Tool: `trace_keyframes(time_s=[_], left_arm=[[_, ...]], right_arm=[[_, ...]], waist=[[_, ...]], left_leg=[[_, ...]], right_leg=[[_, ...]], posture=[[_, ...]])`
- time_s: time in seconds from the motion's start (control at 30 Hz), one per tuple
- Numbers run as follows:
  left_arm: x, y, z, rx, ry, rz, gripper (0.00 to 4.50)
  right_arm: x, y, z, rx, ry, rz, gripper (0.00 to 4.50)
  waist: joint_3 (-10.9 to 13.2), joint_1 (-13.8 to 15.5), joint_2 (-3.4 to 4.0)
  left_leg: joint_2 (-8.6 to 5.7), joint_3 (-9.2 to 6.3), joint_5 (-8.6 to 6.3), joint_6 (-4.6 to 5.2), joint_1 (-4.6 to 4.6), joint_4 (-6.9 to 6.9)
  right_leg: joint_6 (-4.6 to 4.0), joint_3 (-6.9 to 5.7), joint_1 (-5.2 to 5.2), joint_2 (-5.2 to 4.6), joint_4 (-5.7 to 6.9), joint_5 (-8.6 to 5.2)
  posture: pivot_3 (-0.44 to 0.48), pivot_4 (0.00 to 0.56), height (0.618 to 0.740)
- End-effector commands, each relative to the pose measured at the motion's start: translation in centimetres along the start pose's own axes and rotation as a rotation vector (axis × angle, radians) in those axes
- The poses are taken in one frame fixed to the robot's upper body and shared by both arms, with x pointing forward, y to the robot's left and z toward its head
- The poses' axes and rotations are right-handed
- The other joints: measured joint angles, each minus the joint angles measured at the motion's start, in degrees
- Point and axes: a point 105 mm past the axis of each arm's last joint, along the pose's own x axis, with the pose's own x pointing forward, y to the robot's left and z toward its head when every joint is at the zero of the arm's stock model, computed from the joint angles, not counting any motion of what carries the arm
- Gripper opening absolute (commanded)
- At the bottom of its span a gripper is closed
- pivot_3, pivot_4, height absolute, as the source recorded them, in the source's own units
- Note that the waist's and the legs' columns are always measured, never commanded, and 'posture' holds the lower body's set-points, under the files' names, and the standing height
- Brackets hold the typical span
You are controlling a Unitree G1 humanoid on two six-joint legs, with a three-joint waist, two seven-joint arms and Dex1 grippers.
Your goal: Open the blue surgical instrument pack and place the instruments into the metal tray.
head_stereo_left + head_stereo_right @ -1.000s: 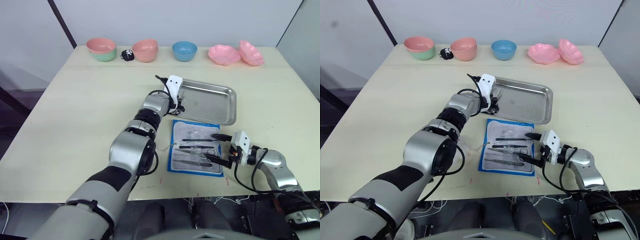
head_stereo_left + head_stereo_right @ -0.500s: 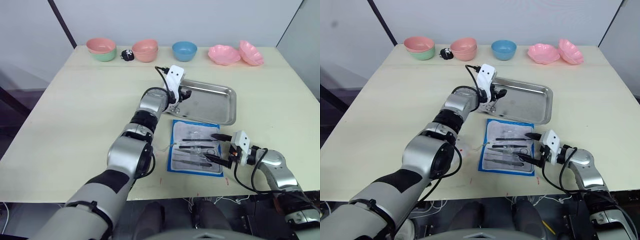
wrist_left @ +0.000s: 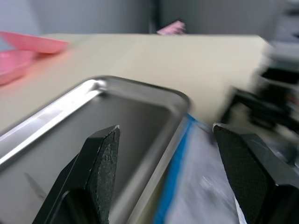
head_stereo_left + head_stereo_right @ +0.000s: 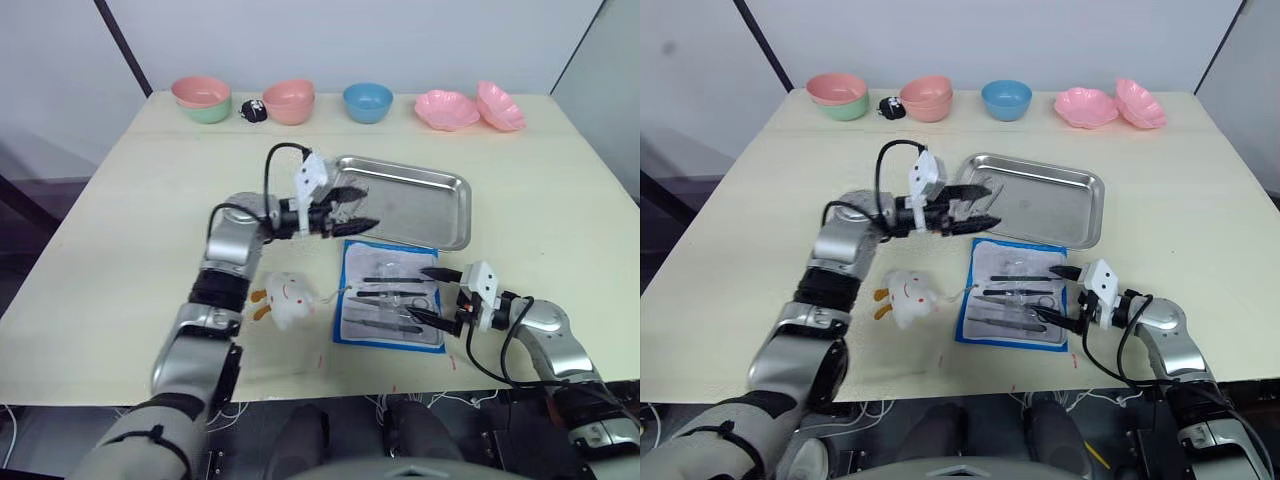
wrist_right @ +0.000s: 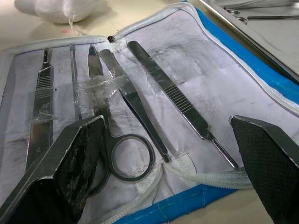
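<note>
Left gripper [image 4: 352, 210], jaws spread and empty, now at the near left corner of the metal tray [image 4: 450, 226]; half a second ago it stood over the tray's left end, and a second ago it was lower, at the tray floor. The arm has swung back toward the robot's left, uncovering a white soft toy with orange bits [image 4: 285, 297] on the worktop [image 4: 130, 230] just left of the pack. This withdrawal suggests one drop into the tray is finished and the left arm is free for the next pick. Right gripper [image 4: 1065, 297], jaws spread wide and empty, unchanged at the right edge of the blue instrument pack [image 4: 1015, 295], which lies open just in front of the tray. Pack contents, right wrist view: scissors [image 5: 110, 135], forceps [image 5: 180, 105] and other slim metal tools under clear pockets. Tray contents: at least one slim instrument [image 5: 243, 11] near its left end; the exact count cannot be told. Coloured bowls [image 4: 368, 101] line the far worktop edge.
</note>
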Motion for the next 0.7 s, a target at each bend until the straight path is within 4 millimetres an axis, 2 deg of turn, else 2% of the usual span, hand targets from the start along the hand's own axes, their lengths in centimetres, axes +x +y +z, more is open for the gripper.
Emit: trace_keyframes(time_s=[0.03, 0.17, 0.2, 0.3, 0.43, 0.6, 0.7], left_arm=[[-2.1, -1.5, 1.8, 0.077, -0.024, -0.157, 3.36], [-4.4, -3.0, 2.5, 0.131, -0.007, -0.259, 3.36], [-4.9, -3.4, 2.5, 0.135, 0.013, -0.28, 3.89], [-6.4, -4.3, 1.8, 0.124, 0.105, -0.325, 4.36], [-7.5, -4.0, 1.6, 0.133, 0.164, -0.329, 4.36], [-6.9, -3.7, 0.9, 0.172, 0.188, -0.353, 4.36], [-5.4, -3.6, -0.1, 0.2, 0.201, -0.365, 4.36]], right_arm=[[-0.7, 2.5, -6.3, 0.151, 0.227, 0.023, 4.5], [-0.8, 2.6, -6.4, 0.151, 0.228, 0.024, 4.5], [-0.8, 2.6, -6.4, 0.151, 0.228, 0.024, 4.5], [-0.8, 2.6, -6.4, 0.151, 0.228, 0.025, 4.5], [-0.8, 2.6, -6.4, 0.152, 0.23, 0.028, 4.5], [-0.9, 2.5, -6.4, 0.151, 0.233, 0.027, 4.5], [-1.0, 2.5, -6.4, 0.152, 0.232, 0.025, 4.5]], waist=[[0.0, 0.1, 0.0], [0.0, 0.0, 0.01], [0.0, 0.1, 0.03], [0.1, 0.0, 0.09], [0.1, 0.3, 0.13], [0.1, 0.2, 0.09], [0.1, 0.3, 0.08]], left_leg=[[0.02, -0.02, 0.0, 0.0, -0.01, 0.0], [0.08, 0.02, 0.0, 0.01, -0.02, 0.0], [0.15, 0.0, -0.01, 0.02, -0.03, -0.03], [0.19, -0.03, -0.01, 0.02, -0.04, -0.05], [0.2, -0.05, -0.01, 0.02, -0.05, -0.09], [0.2, 0.06, -0.01, 0.03, -0.11, -0.09], [0.17, 0.12, 0.0, 0.04, -0.1, -0.07]], right_leg=[[0.0, -0.01, 0.0, 0.01, -0.01, -0.01], [0.11, 0.01, -0.03, 0.02, -0.02, -0.12], [0.09, 0.13, -0.02, 0.01, -0.05, -0.13], [0.06, 0.11, -0.02, 0.0, -0.08, -0.15], [-0.17, 0.1, -0.04, -0.01, -0.08, -0.29], [-0.17, 0.03, -0.15, 0.11, -0.06, -0.3], [-0.15, -0.02, -0.14, 0.31, -0.05, -0.29]], posture=[[0.0, 0.15, 0.74], [0.0, 0.15, 0.74], [0.0, 0.15, 0.74], [0.0, 0.15, 0.74], [0.0, 0.15, 0.74], [0.0, 0.15, 0.74], [0.0, 0.15, 0.74]])
